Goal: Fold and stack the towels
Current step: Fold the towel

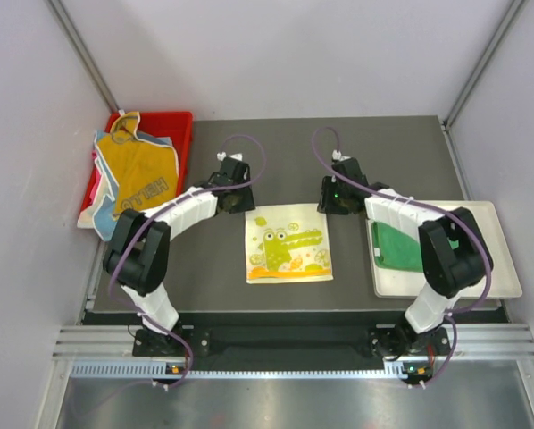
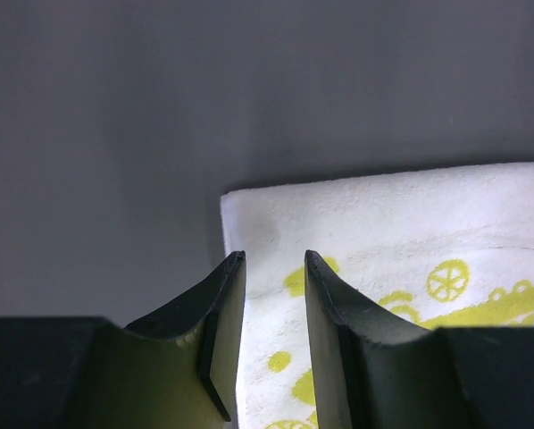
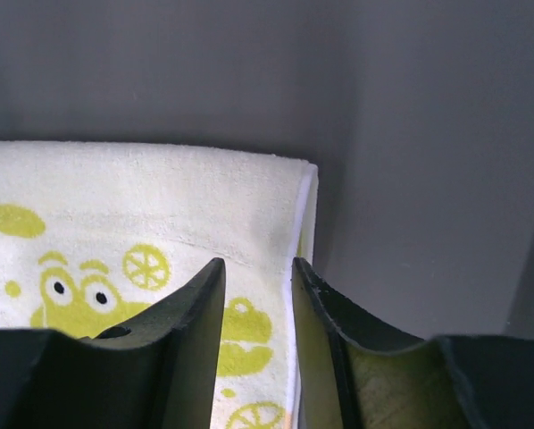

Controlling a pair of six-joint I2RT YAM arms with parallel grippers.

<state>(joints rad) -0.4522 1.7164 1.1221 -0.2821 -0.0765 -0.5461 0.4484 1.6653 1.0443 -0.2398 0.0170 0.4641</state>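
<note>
The yellow pastel-patterned towel (image 1: 289, 243) lies flat mid-table, a green crocodile print facing up. My left gripper (image 1: 242, 207) is open just above its far left corner; in the left wrist view the gripper (image 2: 274, 264) straddles the towel's (image 2: 410, 223) left edge. My right gripper (image 1: 331, 207) is open above the far right corner; in the right wrist view the gripper (image 3: 258, 268) straddles the towel's (image 3: 142, 201) right edge, which shows two layers. A green towel (image 1: 397, 246) lies on the white tray (image 1: 499, 268). The orange "HELLO" towel (image 1: 144, 170) lies over a light blue one (image 1: 104, 183) in the red bin (image 1: 173, 123).
The red bin stands at the far left edge of the dark table (image 1: 383, 143). The white tray sits at the right edge. Pale walls close in the left, back and right sides.
</note>
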